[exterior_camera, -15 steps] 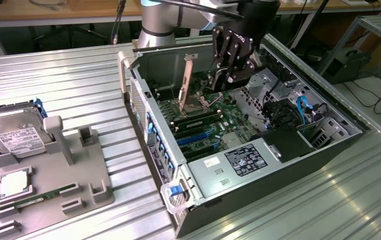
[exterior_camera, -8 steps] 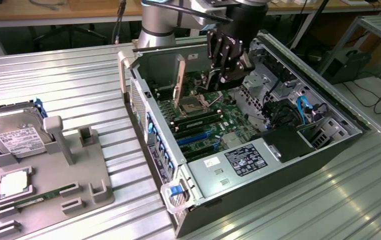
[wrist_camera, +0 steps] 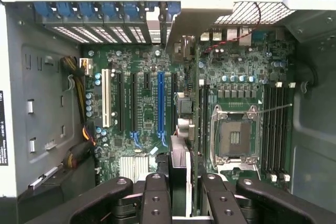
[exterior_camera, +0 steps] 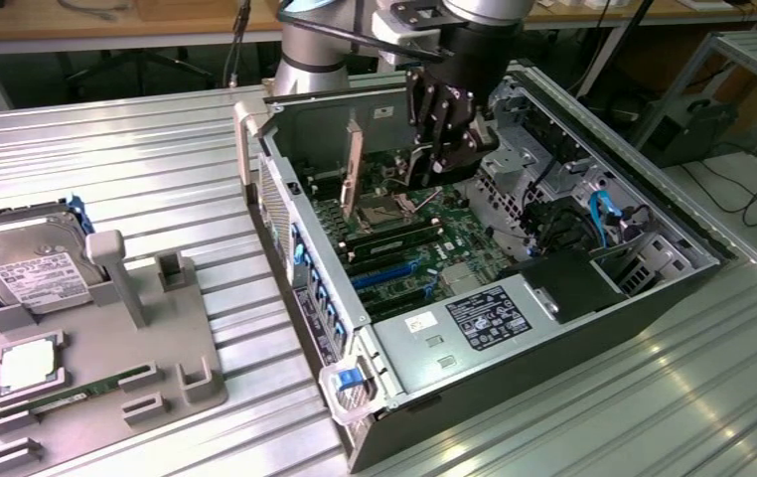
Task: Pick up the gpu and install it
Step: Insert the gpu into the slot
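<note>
Pickup looks done: the gripper [exterior_camera: 421, 169], upper centre of the exterior frame, has its fingers [wrist_camera: 156, 195] clamped on the gpu [wrist_camera: 178, 174] above the open computer case's [exterior_camera: 677, 260] motherboard [wrist_camera: 142, 108]; seating it remains.

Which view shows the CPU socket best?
The wrist view: the CPU socket is seen square-on, with its metal frame and empty centre unobstructed. In the exterior view the CPU socket is seen at a slant inside the case, just below the end effector.
</note>
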Motion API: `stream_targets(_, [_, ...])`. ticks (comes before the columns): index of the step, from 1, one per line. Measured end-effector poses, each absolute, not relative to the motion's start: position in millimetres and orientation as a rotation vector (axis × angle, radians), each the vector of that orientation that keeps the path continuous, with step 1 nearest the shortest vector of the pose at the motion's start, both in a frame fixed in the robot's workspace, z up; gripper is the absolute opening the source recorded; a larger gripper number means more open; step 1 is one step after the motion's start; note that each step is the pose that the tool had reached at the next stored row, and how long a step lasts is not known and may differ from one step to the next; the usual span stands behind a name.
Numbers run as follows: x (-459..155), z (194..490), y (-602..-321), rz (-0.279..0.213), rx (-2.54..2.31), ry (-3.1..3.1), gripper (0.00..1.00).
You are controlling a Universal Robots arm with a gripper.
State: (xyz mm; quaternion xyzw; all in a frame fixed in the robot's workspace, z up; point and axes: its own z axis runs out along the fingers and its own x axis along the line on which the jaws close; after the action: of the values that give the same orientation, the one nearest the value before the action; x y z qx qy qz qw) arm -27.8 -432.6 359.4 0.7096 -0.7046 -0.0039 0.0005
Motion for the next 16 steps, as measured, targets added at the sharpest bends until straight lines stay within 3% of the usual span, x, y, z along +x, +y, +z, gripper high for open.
stream_targets(16, [-34.8,329.6,-439.2,-0.012,2.193,-2.248,0.28])
